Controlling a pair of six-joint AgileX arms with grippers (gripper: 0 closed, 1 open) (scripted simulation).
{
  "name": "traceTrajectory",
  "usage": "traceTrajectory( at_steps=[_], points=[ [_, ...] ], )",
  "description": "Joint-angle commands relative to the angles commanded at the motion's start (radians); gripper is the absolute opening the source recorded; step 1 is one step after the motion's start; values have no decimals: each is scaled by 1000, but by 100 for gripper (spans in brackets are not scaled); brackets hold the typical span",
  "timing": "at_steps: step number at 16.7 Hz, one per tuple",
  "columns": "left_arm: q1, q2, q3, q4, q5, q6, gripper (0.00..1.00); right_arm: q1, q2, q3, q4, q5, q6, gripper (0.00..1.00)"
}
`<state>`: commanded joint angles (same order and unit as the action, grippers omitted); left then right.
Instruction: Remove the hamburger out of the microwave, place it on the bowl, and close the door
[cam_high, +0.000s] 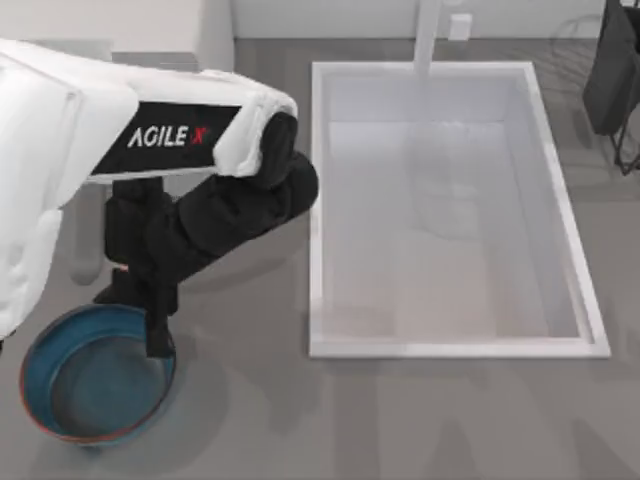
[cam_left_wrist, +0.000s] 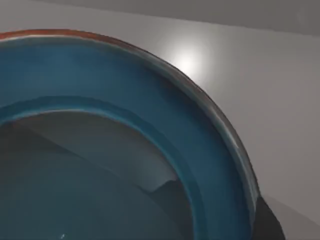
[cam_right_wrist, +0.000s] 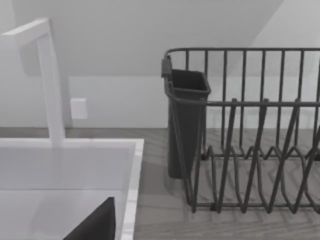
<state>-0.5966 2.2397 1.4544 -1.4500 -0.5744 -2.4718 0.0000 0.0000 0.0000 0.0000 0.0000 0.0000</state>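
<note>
The bowl sits at the lower left of the top view, dark teal with its reddish rim, and the left tool hangs right over the bowl's upper right edge, pointing down into it. In the left wrist view the bowl's inner wall curves across the frame, very close under the camera, with bare grey surface beyond the rim. No hamburger can be made out in the bowl from either view, and I cannot tell whether the left tool is carrying anything (though its dark fingers show spread apart from above).

That is the relation the next move turns on: the bowl lies directly beneath and slightly to the lower left of the tool, so a release or a small nudge toward the bowl's centre looks like the natural call, judging from this position alone.

Further out, the white sink basin takes the middle and right of the top view, with the faucet at its upper edge. The right wrist view looks across the sink's corner to a dark dish rack with a cutlery holder; the right arm seems parked off toward the lower right. A pale boxy shape at the upper left of the top view may be the microwave; its door cannot be judged.
</note>
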Motion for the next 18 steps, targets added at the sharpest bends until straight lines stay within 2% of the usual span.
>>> traceTrajectory(
  at_steps=[3, 6, 12, 18],
  points=[
    [-59, 85, 23, -175, -49, -192, 0, 0, 0, 0, 0, 0, 0, 100],
    [-94, 141, 33, -279, -77, -306, 0, 0, 0, 0, 0, 0, 0, 100],
    [-101, 153, 35, -300, -83, -330, 0, 0, 0, 0, 0, 0, 0, 100],
    [-70, 146, -21, -227, -109, -310, 0, 0, 0, 0, 0, 0, 0, 100]
  ],
)
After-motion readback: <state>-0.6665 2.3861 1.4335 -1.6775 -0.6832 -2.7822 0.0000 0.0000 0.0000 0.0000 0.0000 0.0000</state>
